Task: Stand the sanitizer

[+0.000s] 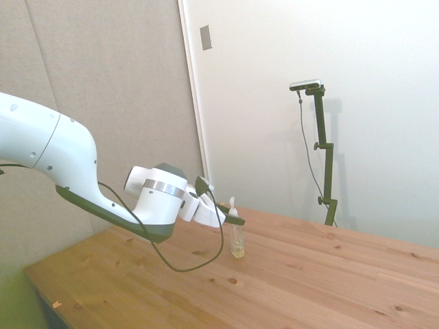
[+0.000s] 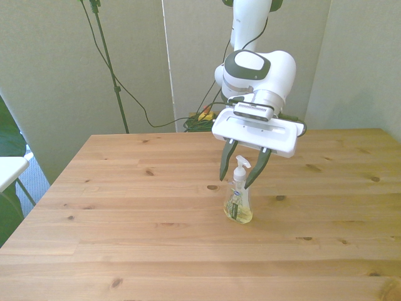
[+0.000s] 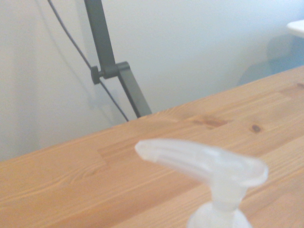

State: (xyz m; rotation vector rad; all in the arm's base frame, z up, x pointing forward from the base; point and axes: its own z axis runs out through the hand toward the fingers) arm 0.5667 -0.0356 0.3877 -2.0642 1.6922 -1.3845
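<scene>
The sanitizer (image 2: 238, 204) stands upright on the wooden table (image 2: 125, 188), a small clear bottle with pale yellowish liquid, a white label and a white pump top. My gripper (image 2: 236, 182) hangs over it, open, with one dark finger on each side of the pump neck and a small gap to each. From the side, the sanitizer (image 1: 237, 241) rises just past the gripper (image 1: 232, 216), which reaches in low and tilted. The wrist view shows the blurred pump top (image 3: 204, 164) from close by, in front of the table's boards.
The table's near edge (image 2: 188, 295) is out of sight past the bottom of the front view. A white surface (image 2: 9, 168) pokes in at the front view's left, off the table. Cables (image 2: 194, 116) lie behind the far edge.
</scene>
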